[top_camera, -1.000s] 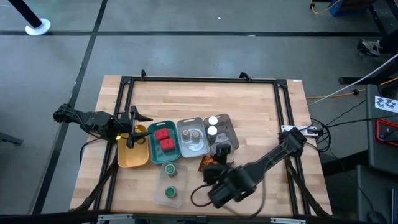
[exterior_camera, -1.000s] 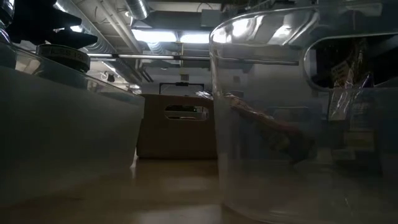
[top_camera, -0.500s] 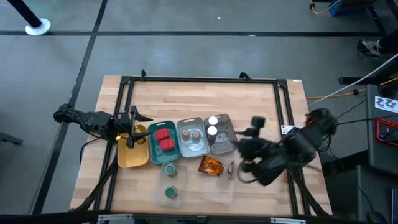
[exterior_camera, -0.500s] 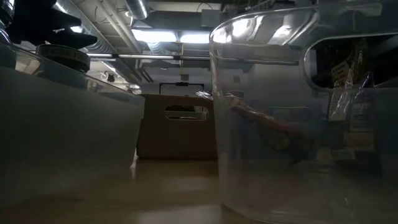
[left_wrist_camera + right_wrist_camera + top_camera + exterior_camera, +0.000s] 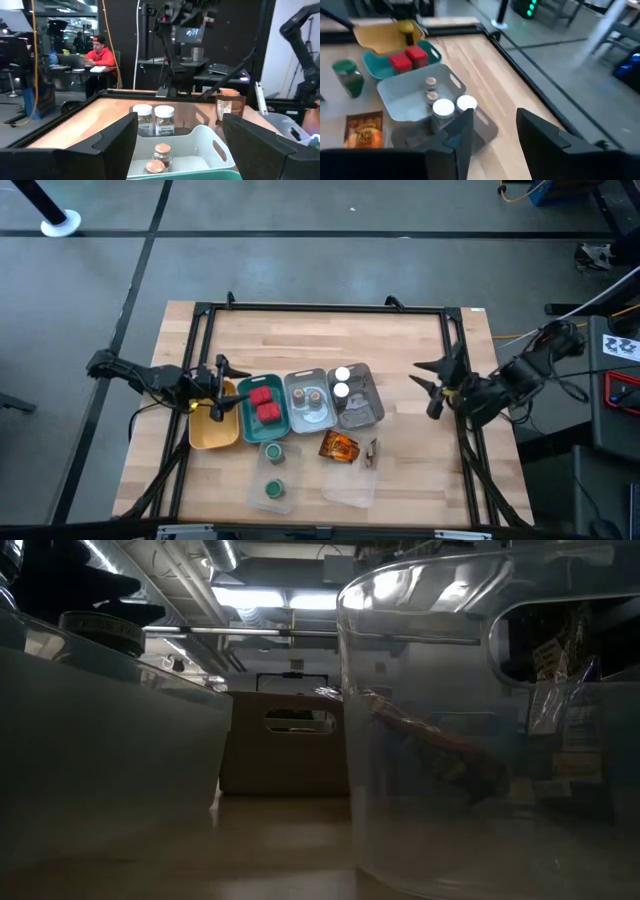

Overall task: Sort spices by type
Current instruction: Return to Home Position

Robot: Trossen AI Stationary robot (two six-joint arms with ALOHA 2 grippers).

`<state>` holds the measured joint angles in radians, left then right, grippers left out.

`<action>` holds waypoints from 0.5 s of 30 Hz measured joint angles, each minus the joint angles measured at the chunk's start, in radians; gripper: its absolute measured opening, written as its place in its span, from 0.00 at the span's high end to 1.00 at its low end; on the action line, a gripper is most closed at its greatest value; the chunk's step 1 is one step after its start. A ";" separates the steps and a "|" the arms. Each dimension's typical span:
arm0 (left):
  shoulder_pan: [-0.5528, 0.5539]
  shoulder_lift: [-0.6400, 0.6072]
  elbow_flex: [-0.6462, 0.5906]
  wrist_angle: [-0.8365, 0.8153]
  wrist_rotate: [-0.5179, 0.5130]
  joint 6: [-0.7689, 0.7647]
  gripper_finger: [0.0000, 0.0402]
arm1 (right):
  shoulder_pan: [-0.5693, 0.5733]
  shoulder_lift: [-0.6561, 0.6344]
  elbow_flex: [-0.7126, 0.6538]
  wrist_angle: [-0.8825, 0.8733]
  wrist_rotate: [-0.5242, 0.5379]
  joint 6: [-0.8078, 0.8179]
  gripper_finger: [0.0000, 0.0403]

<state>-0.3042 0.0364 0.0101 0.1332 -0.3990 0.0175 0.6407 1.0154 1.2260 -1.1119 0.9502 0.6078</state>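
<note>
Since the earlier frame the right arm has drawn back from the near middle of the table [image 5: 400, 330] to its right edge, and nothing left with it. The right gripper [image 5: 428, 388] now hangs there with its fingers [image 5: 546, 145] spread apart and empty, the opening turned across the table towards the trays.

From these fingers the orange pouch [image 5: 340, 447] lies towards the left arm's side and closer to the near edge. It rests in the right clear bin [image 5: 350, 488], with the brown pouch [image 5: 370, 452] just beside it on the right-arm side. The right arm is clearly the nearer one to both pouches. The orange pouch seems to have its long axis across the table, a little tilted. In the right wrist view its lettering reads upright, so its top probably points away from the right gripper. The brown pouch shows as a narrow strip running from the near edge to the far edge.

Farther out, the left gripper [image 5: 218, 387] hovers over the yellow tray [image 5: 213, 435], its fingers also released. No spice lies loose on the wood, so the sorting looks complete. What remains is probably only parking the arms, which should not need another grasp.
</note>
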 joint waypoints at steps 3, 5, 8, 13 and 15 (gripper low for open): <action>0.018 0.000 0.000 0.017 0.000 0.017 0.32 | 0.000 -0.178 -0.232 0.257 0.000 -0.073 0.63; 0.033 0.000 0.000 0.019 0.000 0.020 0.32 | 0.000 -0.283 -0.384 0.459 -0.017 -0.160 0.63; 0.056 0.000 0.000 0.013 0.000 0.007 0.32 | -0.001 -0.415 -0.593 0.749 -0.124 -0.326 0.63; 0.082 0.000 0.000 0.005 0.000 -0.017 0.32 | -0.069 -0.549 -0.849 1.150 -0.373 -0.531 0.63; 0.085 0.000 0.000 0.004 -0.001 -0.027 0.32 | -0.117 -0.575 -0.912 1.240 -0.464 -0.561 0.63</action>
<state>-0.2193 0.0368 0.0101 0.1375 -0.4000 -0.0098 0.5238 0.4405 0.3140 0.1276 0.4860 0.0469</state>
